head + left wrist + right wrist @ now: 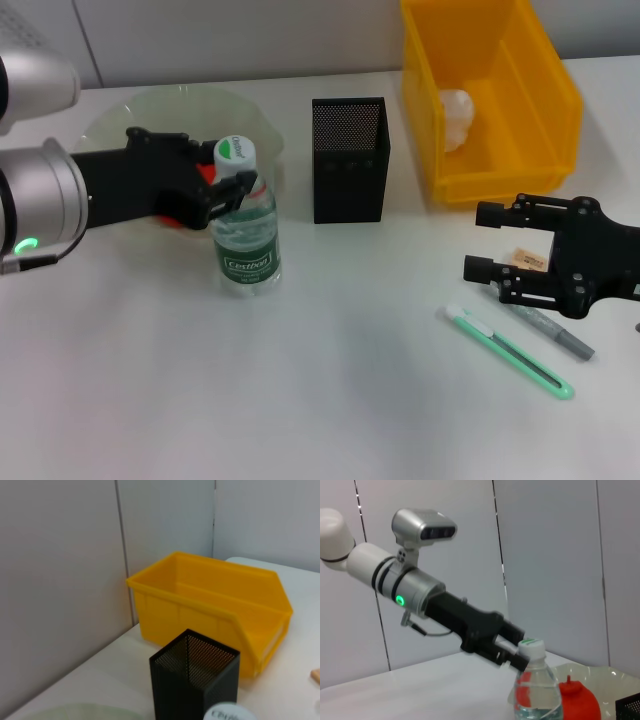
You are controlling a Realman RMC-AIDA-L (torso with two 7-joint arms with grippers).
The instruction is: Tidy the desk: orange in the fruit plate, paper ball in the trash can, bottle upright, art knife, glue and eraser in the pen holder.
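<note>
The small clear plastic bottle (246,235) with a dark-green label stands upright on the white desk (330,400), its long axis vertical and its white-and-green cap on top. The left gripper (232,186) reaches in slanting downward from the robot's left, its black fingers (222,203) closed around the bottle's neck just under the cap. Behind the gripper, the red-orange round orange (578,703) sits in the translucent pale-green fruit plate (125,115) with a wavy rim.

The black metal-mesh pen holder (349,160) stands near the bottle, on its right-hand side in the head view. Further right, the bright-yellow rectangular trash can (540,110) holds the crumpled white paper ball (455,118).

The right gripper (481,243) hovers in front of the trash can, its arm coming in from the right, its two black fingers (495,215) spread apart with nothing between them. The tiny beige eraser (527,260) lies on the desk in the gap between those fingers. Just beside it, a grey stick-shaped object (555,333) and a light-green art knife (510,353) lie flat, both angled diagonally toward the near right.
</note>
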